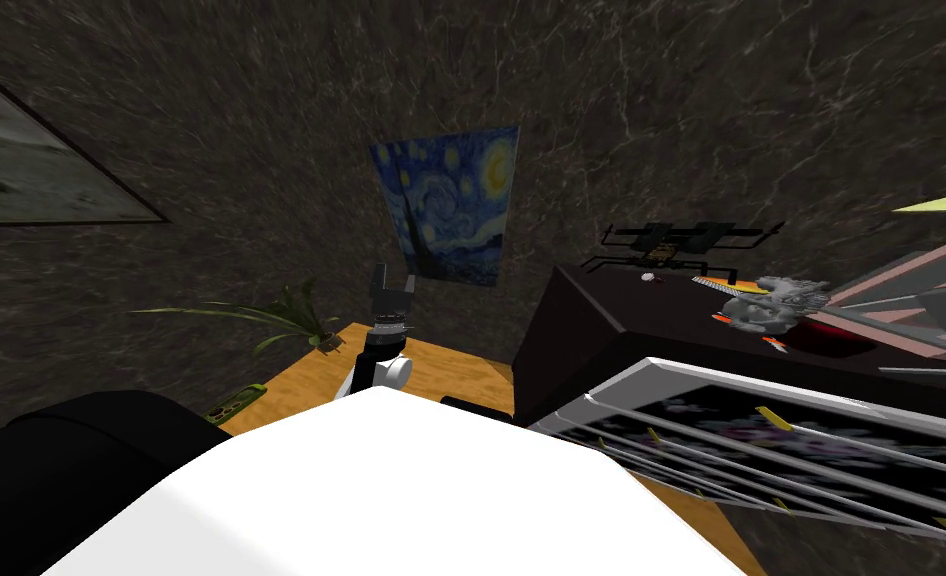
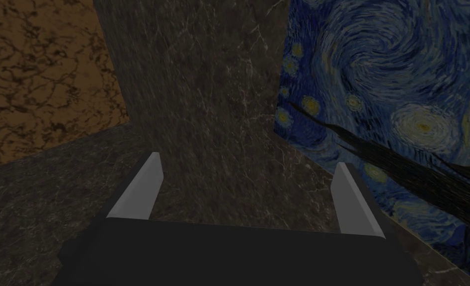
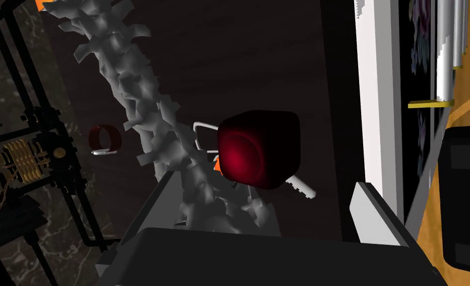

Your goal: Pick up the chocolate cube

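Head view: the left gripper is raised by the wall, well apart from the dark, flat-topped desk, which carries a grey dragon figurine.

Left wrist view: its fingers are spread, holding nothing.

Right wrist view: the right gripper, spread and empty, aims at the dark red, round-cornered chocolate cube, which lies on the desk just beside the grey dragon figurine. This looks like the approach step. Next, advance until the fingers straddle the cube clear of the figurine, then pinch.
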Tool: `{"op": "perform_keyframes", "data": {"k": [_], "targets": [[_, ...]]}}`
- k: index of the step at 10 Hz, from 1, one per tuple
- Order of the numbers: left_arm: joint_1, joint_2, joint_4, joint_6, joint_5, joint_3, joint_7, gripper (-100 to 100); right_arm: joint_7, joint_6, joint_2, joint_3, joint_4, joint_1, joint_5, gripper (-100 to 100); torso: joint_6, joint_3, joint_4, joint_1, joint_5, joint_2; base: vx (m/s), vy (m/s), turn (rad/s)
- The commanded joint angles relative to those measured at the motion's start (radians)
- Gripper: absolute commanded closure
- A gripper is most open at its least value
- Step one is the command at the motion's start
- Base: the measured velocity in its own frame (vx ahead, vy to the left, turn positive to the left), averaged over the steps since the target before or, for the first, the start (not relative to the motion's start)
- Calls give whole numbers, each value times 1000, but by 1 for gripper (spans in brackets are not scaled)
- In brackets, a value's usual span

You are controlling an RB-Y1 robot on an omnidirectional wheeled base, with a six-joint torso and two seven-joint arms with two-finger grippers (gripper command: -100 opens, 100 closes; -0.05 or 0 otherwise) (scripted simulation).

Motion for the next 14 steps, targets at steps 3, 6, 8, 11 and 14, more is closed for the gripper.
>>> {"op": "perform_keyframes", "data": {"k": [3, 6, 8, 11, 14], "targets": [[0, 0, 0, 0, 0, 0, 0, 0, -12, -31, -22, 4, 16, 31, 33, -100, 0, 1, 0, -3, -1, 1, 60, -26, 70], [0, 0, 0, 0, 0, 0, 0, 0, 0, 5, 2, 38, 15, 38, 40, -100, 0, 3, 1, -2, -2, 5, 22, -1, 24], [0, 0, 0, 0, 0, 0, 0, 0, 1, 4, 10, 34, 9, 37, 45, -100, -1, -1, -2, -5, -6, 1, 23, 3, 18], [0, 0, 0, 0, 0, 0, 0, 0, 1, 7, 12, 33, 9, 36, 47, 100, -2, -1, -3, -5, -7, 1, 0, 0, 0], [0, 0, 0, 0, 0, 0, 0, 0, 1, 8, 11, 33, 9, 36, 47, 0, -2, -2, -3, -3, -7, 0, 0, 0, 0]]}}
